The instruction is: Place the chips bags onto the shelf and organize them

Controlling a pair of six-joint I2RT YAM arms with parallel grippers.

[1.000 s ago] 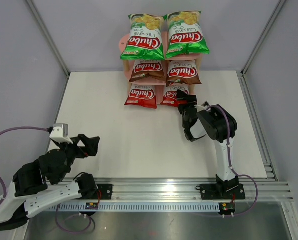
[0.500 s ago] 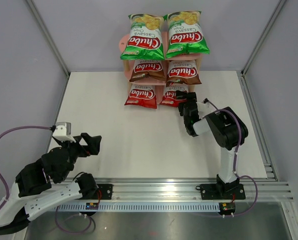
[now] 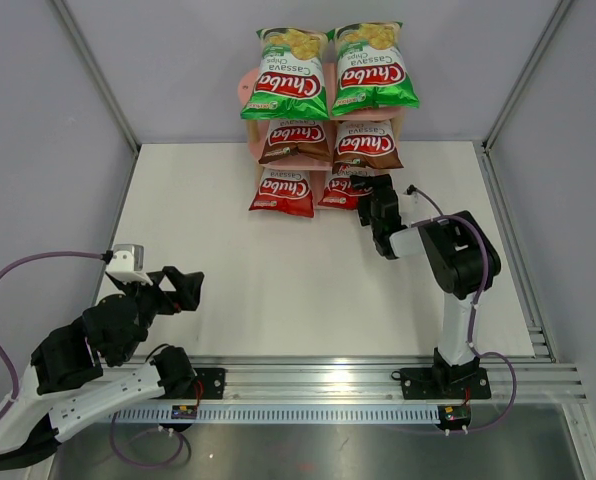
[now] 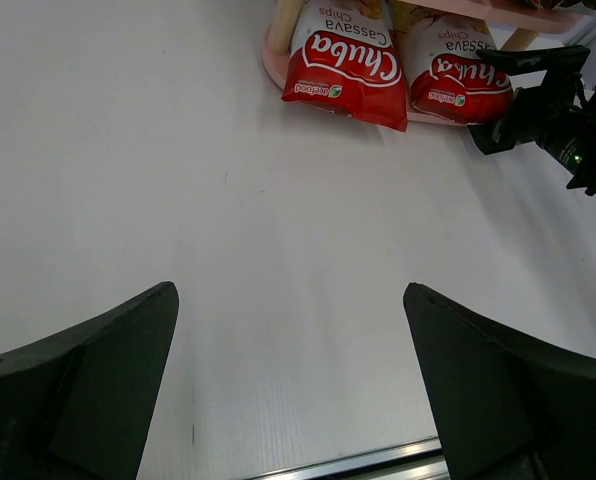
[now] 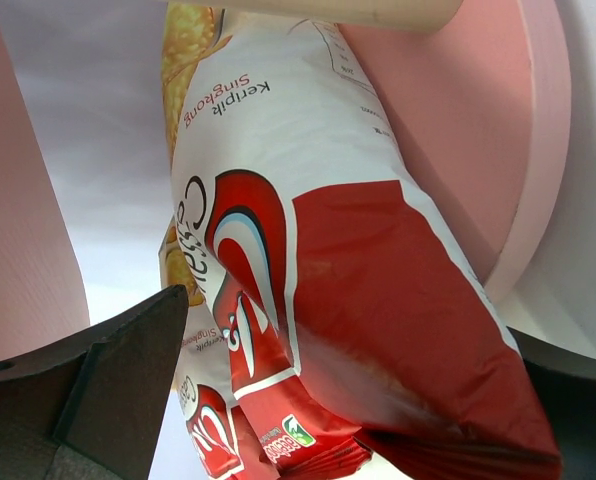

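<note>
Change: right claw (image 3: pixel 370 185), wide open and empty, now nearer right-hand red bag (image 3: pixel 340 192) on shelf (image 3: pixel 244 88); left claw (image 3: pixel 183 290) open, idle lower left. Likely final straightening.

**Robot laboratory test cell.** A plain white bench (image 3: pixel 228 260) is enclosed by blank grey wall panels (image 3: pixel 28 150) set in aluminium struts (image 3: pixel 96 75). A left arm (image 3: pixel 78 365) and a right arm (image 3: pixel 458 265), both small robot units, are bolted to an aluminium rail (image 3: pixel 318 375) along the near edge and trail purple cables (image 3: pixel 48 257). Staged props: a small pink shelf (image 3: pixel 244 88) stocked with chips bags (image 3: pixel 286 80).
</note>
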